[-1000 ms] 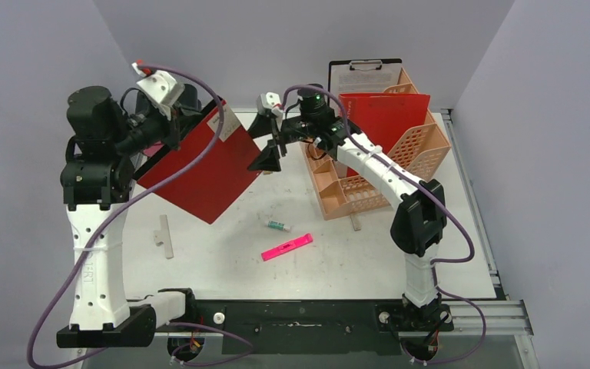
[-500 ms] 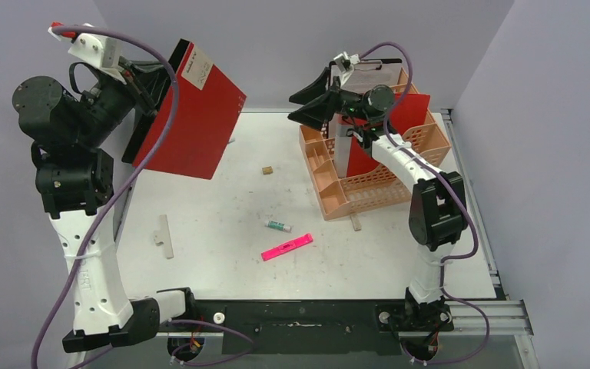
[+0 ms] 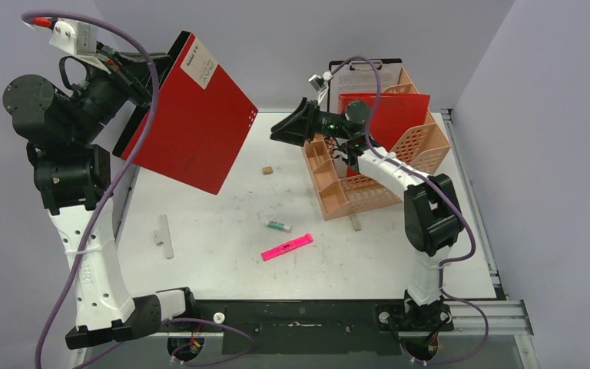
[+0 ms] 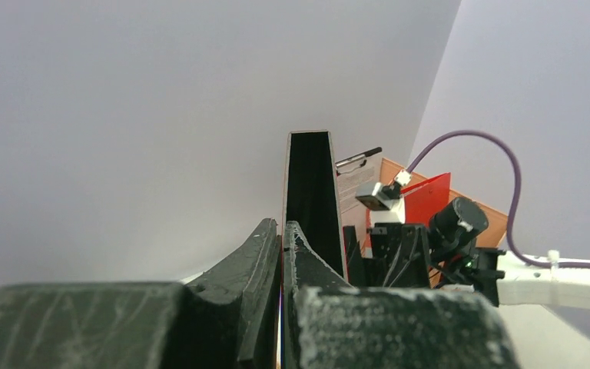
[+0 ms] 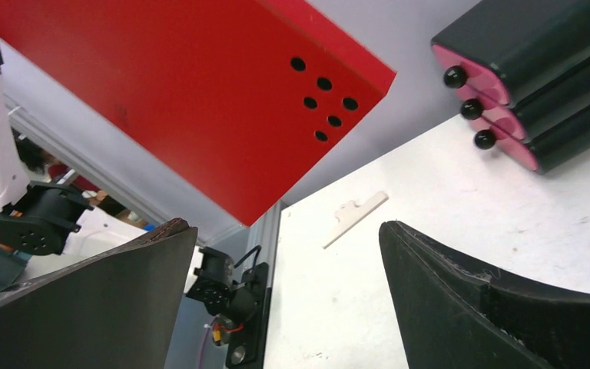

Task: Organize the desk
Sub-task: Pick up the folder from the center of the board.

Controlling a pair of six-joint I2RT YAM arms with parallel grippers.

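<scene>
Mid-task: left end effector clamped shut on red file box, aloft over surface left rear; right end effector wide open, empty, beside orange file rack. The pink highlighter, small tube and wooden strip lie loose.

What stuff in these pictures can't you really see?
Label on the red file box: top view, writing too small to read.
Drawer box: right wrist view, cut off by the picture's edge.
Small brown bit on the desk: top view, too small to identify.
Left claw pinch spot: left wrist view, hidden behind the claw itself.
</scene>
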